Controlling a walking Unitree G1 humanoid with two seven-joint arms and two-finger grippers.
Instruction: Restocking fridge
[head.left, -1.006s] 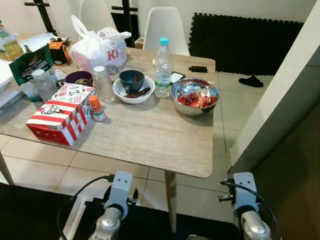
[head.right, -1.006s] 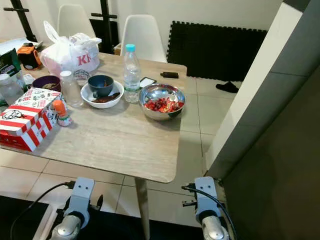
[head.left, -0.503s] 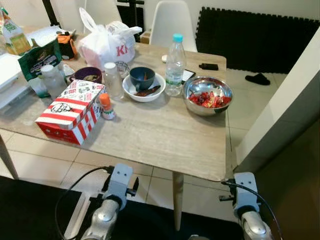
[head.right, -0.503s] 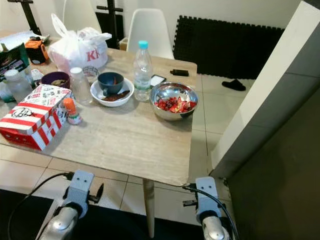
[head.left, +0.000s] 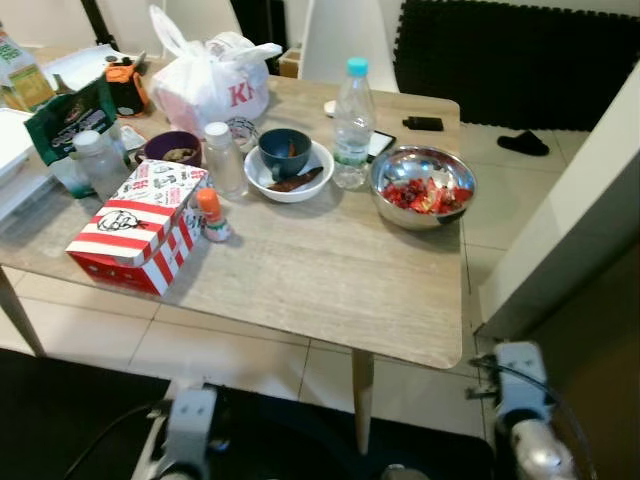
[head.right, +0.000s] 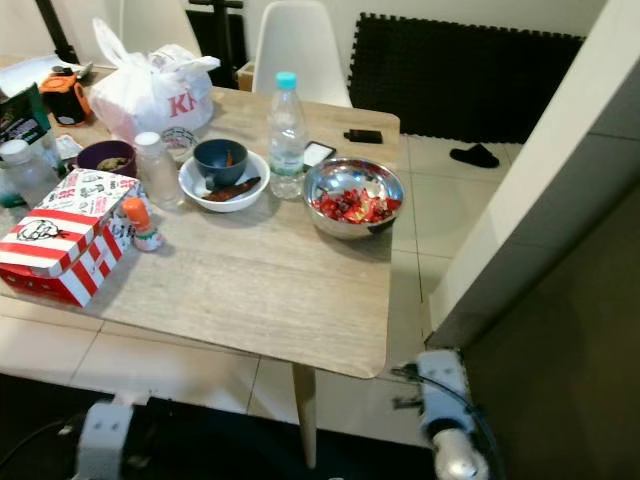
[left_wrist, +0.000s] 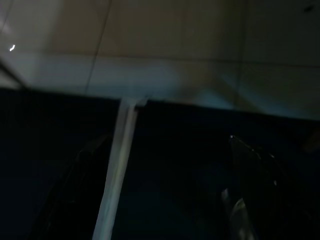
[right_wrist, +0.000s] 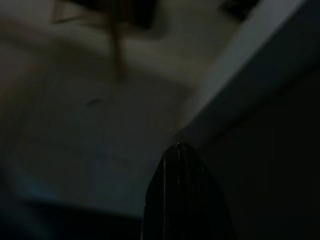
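A pale wood-grain table (head.left: 330, 290) carries a shiny steel bowl (head.left: 423, 186) of red pieces, with a clear plastic bottle (head.left: 353, 125) just beside it and a red-and-white striped card box (head.left: 135, 227) well apart. Both arms hang low at the table's near edge. The right gripper (right_wrist: 184, 200) shows its black fingers pressed together in a dark wrist view; whether the left gripper's fingers are apart cannot be told.

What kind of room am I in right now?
Most likely a home dining area: a wooden dining table crowded with food, including a steel bowl, a water bottle and a takeaway box, with a white chair behind it and tiled floor.
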